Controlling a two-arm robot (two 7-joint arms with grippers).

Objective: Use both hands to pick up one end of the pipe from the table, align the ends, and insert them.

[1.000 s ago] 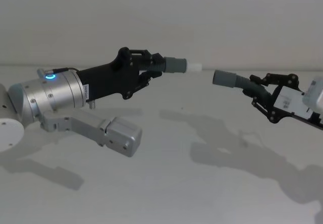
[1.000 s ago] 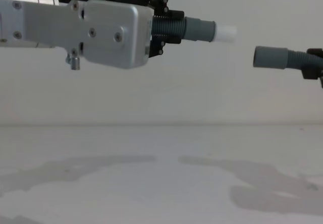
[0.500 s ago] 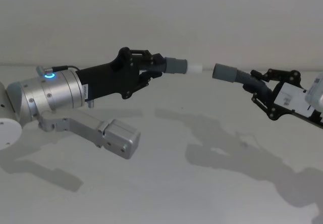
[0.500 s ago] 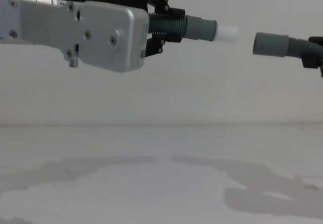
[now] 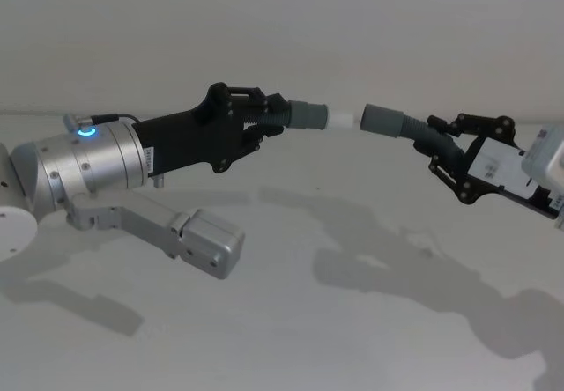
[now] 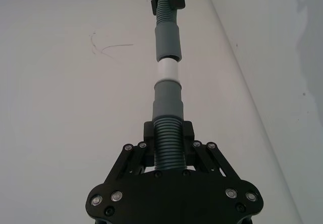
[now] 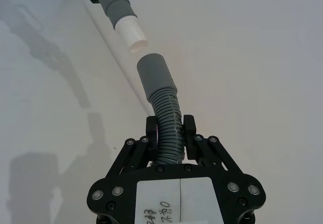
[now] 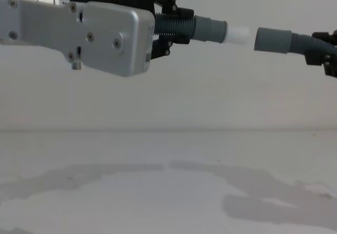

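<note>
Shorter dark grey ribbed hose piece [image 5: 307, 114] held level in mid-air, long axis running left to right across the head view, narrow white plastic spigot tip [image 5: 342, 118] pointing toward the robot's right. Facing it, longer dark grey ribbed hose piece [image 5: 416, 136], wider smooth grey cuff [image 5: 383, 118] pointing left, ribbed body bending down and right into the fingers behind. Tip and cuff mouth almost in line and just apart. Narrow gap in the chest view between tip [image 8: 238, 33] and cuff [image 8: 273, 39], not yet inserted. From the right wrist, tip [image 7: 130, 32] slightly off the axis of the cuff [image 7: 155, 75].

Both pieces well above the plain white matte table [image 5: 282, 338], soft grey shadows of the arms across it. Behind, a bare pale wall [image 5: 352, 21].

Left black plastic two-finger gripper [image 5: 275, 116] reaching forward and rightward from a silver-grey cylindrical wrist [image 5: 88, 166] with a small glowing ring [image 5: 85, 131], fingers [image 6: 187, 131] clamped on the ribbed part of the shorter piece just behind its grey collar. Right black plastic two-finger gripper [image 5: 439, 142] coming in from the right edge, angled up and left, fingers [image 7: 189, 126] closed on the ribs of the longer piece behind the cuff.
</note>
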